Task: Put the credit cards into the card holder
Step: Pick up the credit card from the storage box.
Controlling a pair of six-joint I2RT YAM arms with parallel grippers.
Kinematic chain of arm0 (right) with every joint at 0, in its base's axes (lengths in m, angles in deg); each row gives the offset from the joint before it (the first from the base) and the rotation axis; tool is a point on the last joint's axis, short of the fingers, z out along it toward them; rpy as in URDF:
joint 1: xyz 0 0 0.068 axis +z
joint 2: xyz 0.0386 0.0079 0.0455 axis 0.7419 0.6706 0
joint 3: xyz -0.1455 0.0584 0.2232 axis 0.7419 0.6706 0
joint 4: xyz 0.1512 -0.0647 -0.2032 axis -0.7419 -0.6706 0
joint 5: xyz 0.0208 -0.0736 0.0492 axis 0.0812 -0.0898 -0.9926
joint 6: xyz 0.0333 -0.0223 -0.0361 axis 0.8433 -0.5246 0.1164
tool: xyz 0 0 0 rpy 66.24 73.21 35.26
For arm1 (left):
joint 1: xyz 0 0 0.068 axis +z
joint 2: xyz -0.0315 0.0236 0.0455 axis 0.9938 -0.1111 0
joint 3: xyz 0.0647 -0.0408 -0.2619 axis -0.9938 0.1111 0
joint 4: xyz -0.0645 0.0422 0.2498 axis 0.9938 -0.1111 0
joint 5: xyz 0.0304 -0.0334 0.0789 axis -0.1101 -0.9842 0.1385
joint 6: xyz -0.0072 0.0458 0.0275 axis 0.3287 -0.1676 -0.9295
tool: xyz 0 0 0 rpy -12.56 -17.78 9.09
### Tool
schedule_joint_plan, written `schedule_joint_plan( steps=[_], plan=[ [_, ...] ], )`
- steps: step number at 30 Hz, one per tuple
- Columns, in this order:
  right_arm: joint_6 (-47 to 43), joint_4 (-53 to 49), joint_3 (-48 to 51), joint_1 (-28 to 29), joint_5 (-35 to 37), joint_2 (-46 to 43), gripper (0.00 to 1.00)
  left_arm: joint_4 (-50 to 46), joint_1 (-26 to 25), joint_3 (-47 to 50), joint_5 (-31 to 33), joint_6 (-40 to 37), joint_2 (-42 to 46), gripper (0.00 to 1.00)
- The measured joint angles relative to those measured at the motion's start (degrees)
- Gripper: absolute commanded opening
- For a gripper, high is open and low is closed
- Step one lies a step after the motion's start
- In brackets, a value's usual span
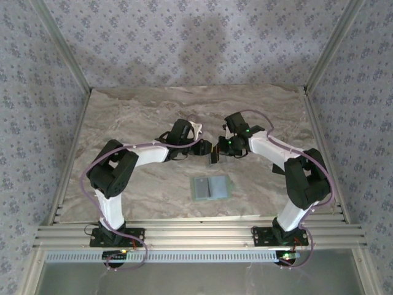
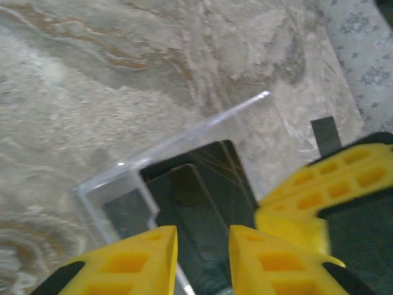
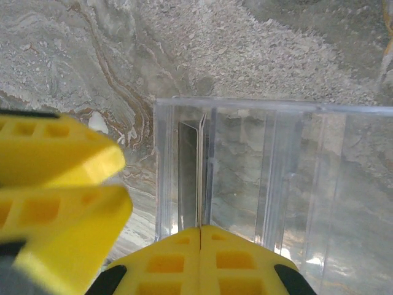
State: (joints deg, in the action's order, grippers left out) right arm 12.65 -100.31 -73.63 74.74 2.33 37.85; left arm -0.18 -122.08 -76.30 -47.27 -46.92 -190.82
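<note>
In the middle of the tabletop (image 1: pixel 153 110): both arms reach inward, and their tips meet over the marbled surface at a clear case (image 3: pixel 276 172).
Clear case: transparent plastic with thin walls; the marble is visible through it.
Credit cards (image 2: pixel 202 184): dark and flat, lying one over another inside the clear case, directly in front of the left arm's fingers.
Left pincer (image 2: pixel 202 236): the two yellow fingers stand a little apart, with a narrow gap between them. The dark cards show in this gap. I cannot tell whether the fingers press on a card.
Right pincer (image 3: pixel 201 236): the yellow fingers are pressed together on the cards in the clear case, holding them by the edge. In the left wrist view it sits just to the right of the cards.
Card holder (image 1: pixel 210 187): pale grey-green, lying flat on the tabletop with its two panels side by side. It is nearer to the arm bases, between the two arms, and well apart from the cards and the case.
</note>
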Motion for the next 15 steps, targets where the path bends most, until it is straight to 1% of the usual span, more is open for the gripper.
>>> schedule_joint_plan(
  steps=[1,4,8,15],
  plan=[
    [0.0,0.0,0.2,-0.2,0.0,-0.2,0.0,-0.1,-0.3,-0.1,-0.1,0.1,0.0,0.11],
    [0.0,0.0,0.4,-0.6,-0.2,-0.4,0.0,-0.3,-0.6,-0.3,-0.6,0.3,-0.2,0.06],
    [0.0,0.0,0.5,-0.9,-0.5,-0.4,0.0,0.0,-0.5,-0.5,-1.0,0.6,-1.2,0.05],
    [0.2,0.0,0.5,-1.1,-0.8,-0.4,0.0,0.7,-0.5,-1.9,-3.9,1.9,-4.5,0.05]
  ],
)
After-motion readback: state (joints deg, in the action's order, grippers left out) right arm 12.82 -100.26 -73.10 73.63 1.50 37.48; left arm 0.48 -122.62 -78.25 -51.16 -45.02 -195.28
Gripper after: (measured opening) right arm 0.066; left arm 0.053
